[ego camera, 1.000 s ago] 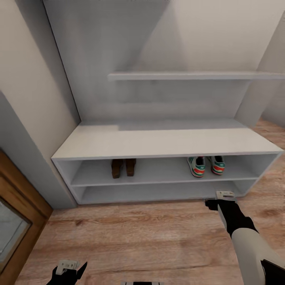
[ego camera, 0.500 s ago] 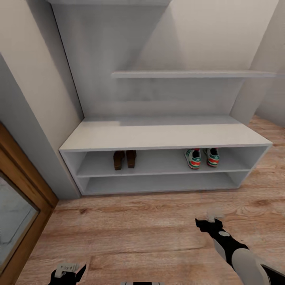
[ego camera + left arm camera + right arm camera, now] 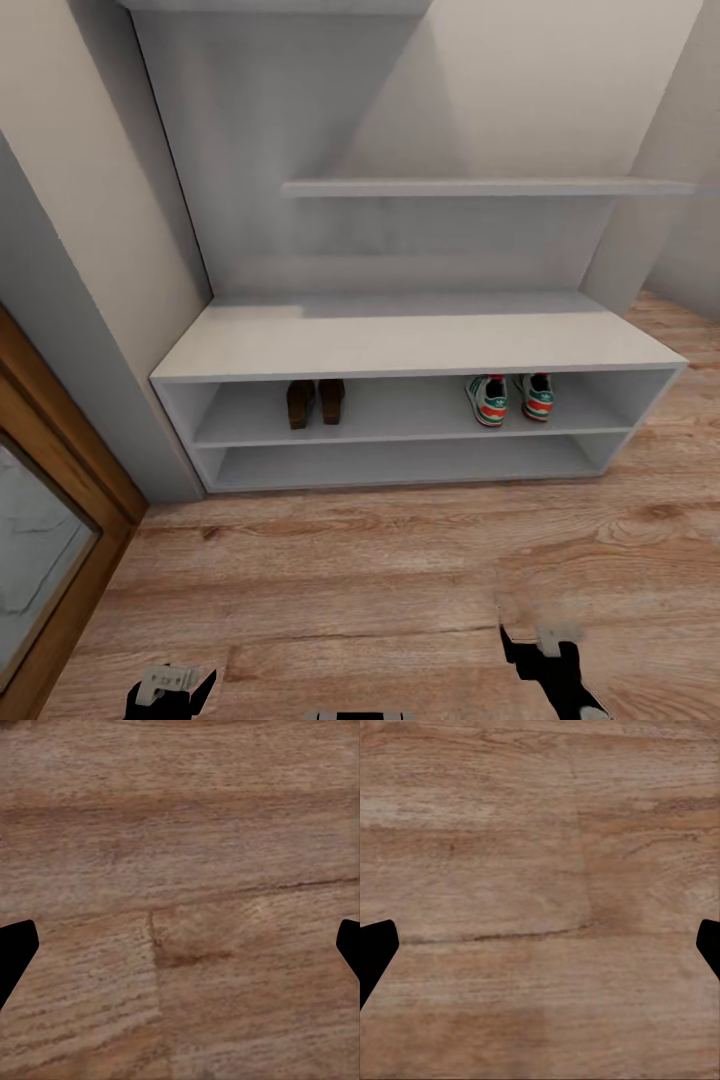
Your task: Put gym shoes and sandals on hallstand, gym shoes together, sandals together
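Hovering over bare corridor floor (image 3: 380, 590), left gripper (image 3: 180, 945) and right gripper (image 3: 540, 945) hold their jaws wide, gripping nothing. Sandals (image 3: 315, 402) and gym shoes (image 3: 511, 398) sit paired on the hallstand's (image 3: 400, 345) upper shelf.

— Where is there room on the hallstand (image 3: 400, 345)?
— The lower bay lies bare; in the upper bay, a wide gap separates the sandals (image 3: 314, 402) from the gym shoes (image 3: 510, 397).
— And in front?
— Open corridor floor (image 3: 380, 570).
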### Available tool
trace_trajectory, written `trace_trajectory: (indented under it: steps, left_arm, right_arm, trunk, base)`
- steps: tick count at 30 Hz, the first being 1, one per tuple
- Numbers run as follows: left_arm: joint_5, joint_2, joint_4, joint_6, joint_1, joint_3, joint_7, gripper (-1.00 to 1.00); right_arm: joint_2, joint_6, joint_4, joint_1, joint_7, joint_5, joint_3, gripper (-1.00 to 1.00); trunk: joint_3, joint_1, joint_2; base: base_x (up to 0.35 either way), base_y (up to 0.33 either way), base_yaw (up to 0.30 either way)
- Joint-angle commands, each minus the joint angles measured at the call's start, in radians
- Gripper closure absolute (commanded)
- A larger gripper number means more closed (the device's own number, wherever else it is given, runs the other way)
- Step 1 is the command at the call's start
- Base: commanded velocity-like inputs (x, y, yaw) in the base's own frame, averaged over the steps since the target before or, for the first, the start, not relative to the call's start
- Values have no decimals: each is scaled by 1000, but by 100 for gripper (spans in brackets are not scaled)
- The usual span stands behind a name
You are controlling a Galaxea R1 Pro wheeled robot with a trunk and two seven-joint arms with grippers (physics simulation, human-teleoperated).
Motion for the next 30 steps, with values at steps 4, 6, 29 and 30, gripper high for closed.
trace_trajectory:
  steps: [4,6,29,30]
  left_arm:
    - [-6,0,1,-4,0,8,-7,-100]
    - [-6,0,1,-4,0,8,-7,-100]
    - [-5,-5,24,-5,0,8,-7,-100]
    - [-5,-5,24,-5,0,8,-7,-100]
  right_arm:
    - [2,-42,2,34,4,4,-9,-100]
    - [5,-55,3,49,3,4,-9,-100]
    - [77,-63,20,108,3,10,-7,-100]
    - [78,-63,20,108,3,10,-7,-100]
  trunk:
    - [-1,0,0]
    - [2,-4,7]
    - [56,-69,126]
    - [56,-69,126]
  base:
    - [0,0,0]
    - [0,0,0]
    - [0,0,0]
    - [0,0,0]
